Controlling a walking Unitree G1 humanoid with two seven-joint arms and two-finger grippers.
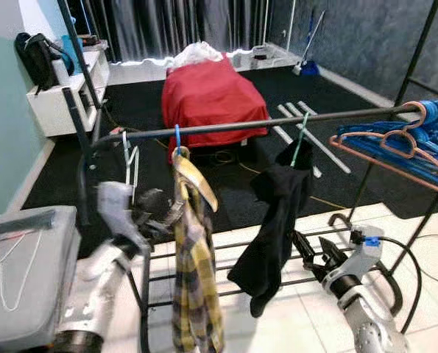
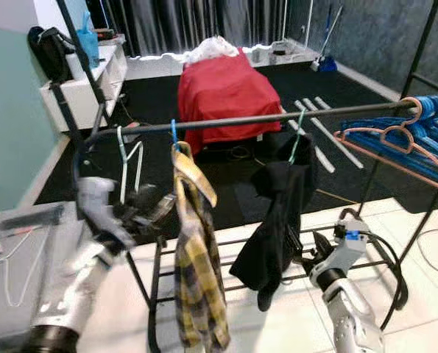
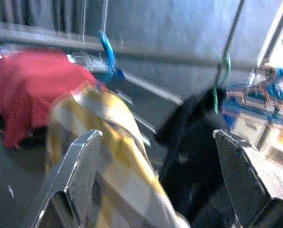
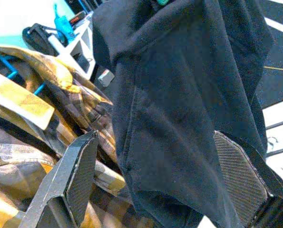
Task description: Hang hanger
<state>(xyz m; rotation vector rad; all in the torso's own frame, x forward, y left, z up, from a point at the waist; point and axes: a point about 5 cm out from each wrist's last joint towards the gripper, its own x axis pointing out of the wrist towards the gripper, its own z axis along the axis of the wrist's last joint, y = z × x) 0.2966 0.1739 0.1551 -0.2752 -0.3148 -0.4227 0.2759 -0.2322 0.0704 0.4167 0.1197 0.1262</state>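
Both arms were silver. Left gripper [image 3: 155, 175] and right gripper [image 4: 162, 178] had long black fingers; a blue part sat at the right wrist.

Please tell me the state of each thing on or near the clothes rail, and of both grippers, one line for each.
Plaid shirt: hanging from the rail on a blue hanger.
Black garment: hanging on a green hanger.
White hanger: hooked on the rail, bare.
Pile of hangers: hooked at the rail's right end, bare.
Left gripper: jaws open, facing the plaid shirt.
Right gripper: jaws open, close to the black garment.
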